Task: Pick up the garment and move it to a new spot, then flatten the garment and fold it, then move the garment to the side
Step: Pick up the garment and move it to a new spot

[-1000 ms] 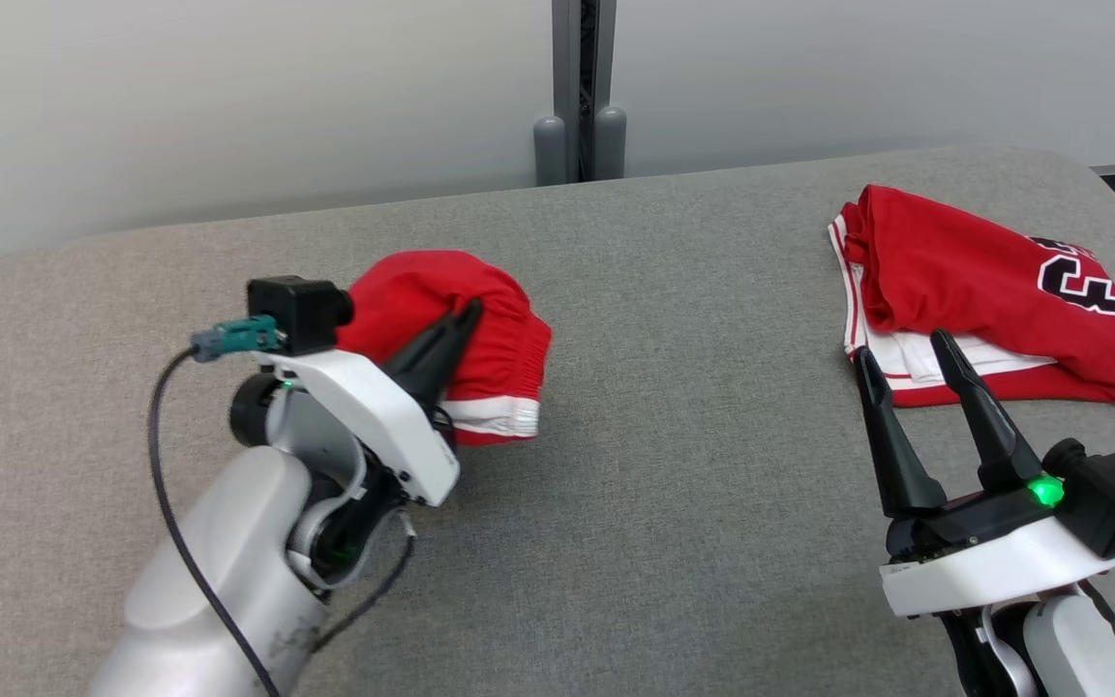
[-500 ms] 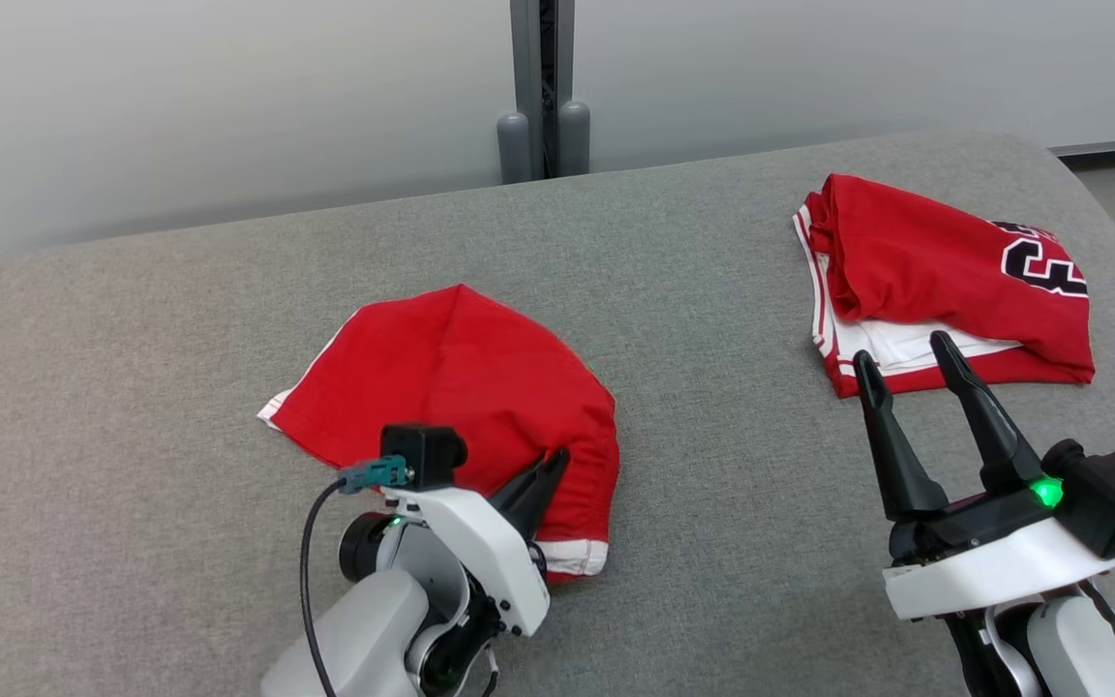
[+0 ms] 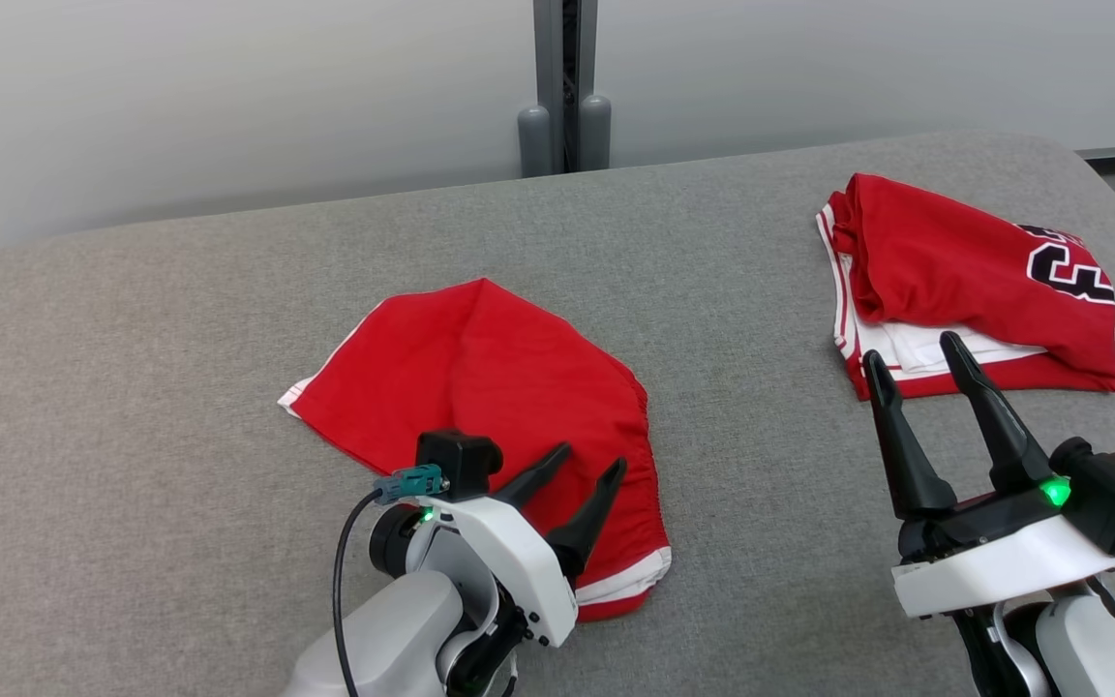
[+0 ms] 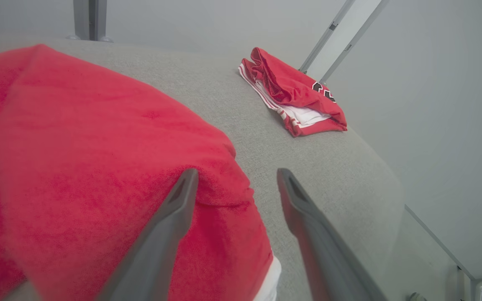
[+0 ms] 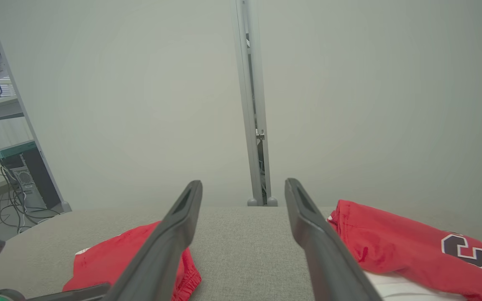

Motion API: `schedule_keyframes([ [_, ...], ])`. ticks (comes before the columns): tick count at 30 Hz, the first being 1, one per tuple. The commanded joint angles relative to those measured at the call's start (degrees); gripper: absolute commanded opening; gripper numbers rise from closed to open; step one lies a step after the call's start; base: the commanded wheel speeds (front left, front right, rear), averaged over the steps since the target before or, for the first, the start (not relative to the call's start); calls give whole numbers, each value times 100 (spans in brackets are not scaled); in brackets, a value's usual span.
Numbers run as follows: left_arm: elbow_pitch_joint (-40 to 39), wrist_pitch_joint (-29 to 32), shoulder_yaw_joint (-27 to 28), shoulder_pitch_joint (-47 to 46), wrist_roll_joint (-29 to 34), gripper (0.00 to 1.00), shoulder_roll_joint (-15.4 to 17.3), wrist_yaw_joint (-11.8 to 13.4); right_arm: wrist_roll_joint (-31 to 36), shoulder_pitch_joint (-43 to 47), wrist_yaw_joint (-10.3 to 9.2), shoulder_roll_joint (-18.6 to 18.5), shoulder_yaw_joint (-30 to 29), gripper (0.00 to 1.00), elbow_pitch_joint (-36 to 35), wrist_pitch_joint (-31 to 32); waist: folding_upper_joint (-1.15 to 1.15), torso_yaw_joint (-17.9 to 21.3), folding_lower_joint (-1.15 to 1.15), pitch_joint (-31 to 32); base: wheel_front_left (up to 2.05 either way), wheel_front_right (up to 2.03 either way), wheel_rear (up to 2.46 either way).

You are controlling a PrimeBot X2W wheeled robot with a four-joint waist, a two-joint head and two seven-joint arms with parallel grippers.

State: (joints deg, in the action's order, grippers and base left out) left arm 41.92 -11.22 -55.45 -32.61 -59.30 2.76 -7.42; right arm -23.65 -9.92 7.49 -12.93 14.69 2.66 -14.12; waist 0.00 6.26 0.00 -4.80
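The garment [image 3: 480, 378], red shorts with a white-striped hem, lies spread on the grey padded table [image 3: 180, 319]. My left gripper [image 3: 591, 457] stands open over its near right edge and holds nothing. In the left wrist view the garment [image 4: 78, 146] lies under the left finger, with the left gripper [image 4: 237, 172] open above its gathered edge. My right gripper [image 3: 911, 347] is open at the right, its tips at the near edge of a folded red jersey [image 3: 964, 271]. The right wrist view shows the right gripper [image 5: 243, 182] open, with the garment [image 5: 115, 259] low on the left.
The folded red jersey [image 4: 291, 83] with a black-and-white number lies at the table's far right, also seen as the jersey [image 5: 404, 251] beside the right fingers. A grey post [image 3: 565, 87] stands behind the table against a pale wall. The table's rounded right edge [image 3: 1090, 165] is close to the jersey.
The left gripper carried the bunched garment toward the near side, laid it spread on the table, then opened and let it go. The right arm stayed put; the head camera shifted slightly.
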Motion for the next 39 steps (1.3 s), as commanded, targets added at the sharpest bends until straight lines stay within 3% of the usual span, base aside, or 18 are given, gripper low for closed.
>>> schedule_keyframes([
  [1, 29, -78, -45, -123, 29, 100, 30, -8, 46, 92, 2, -20, -46, 100, 16, 5, 0, -38, 0, 21, 0, 0, 0],
  [5, -22, -266, -79, -221, 120, 100, 186, -9, 59, 113, 2, -3, -94, 100, 8, 11, 0, -114, 0, 47, 0, 0, 0],
  [12, -533, -392, 372, -176, 351, 100, 660, 40, 72, 243, 2, 23, -215, 100, -47, 4, 0, -284, 0, 71, 0, 0, 0],
  [26, -2813, -396, 2001, 1229, 1414, 100, 1591, 1052, 74, 473, 2, 50, -369, 100, -81, -3, 0, -524, 0, 102, 0, 0, 0],
  [31, -3292, -396, 2623, 1785, 1703, 100, 1609, 1304, 78, 551, 2, 68, -387, 100, -25, -22, 0, -565, 0, 104, 0, 0, 0],
  [39, -3524, -396, 3411, 2422, 2271, 100, 1447, 1438, 36, 597, 2, 72, -380, 100, 120, -49, 0, -566, 0, 159, 0, 0, 0],
])
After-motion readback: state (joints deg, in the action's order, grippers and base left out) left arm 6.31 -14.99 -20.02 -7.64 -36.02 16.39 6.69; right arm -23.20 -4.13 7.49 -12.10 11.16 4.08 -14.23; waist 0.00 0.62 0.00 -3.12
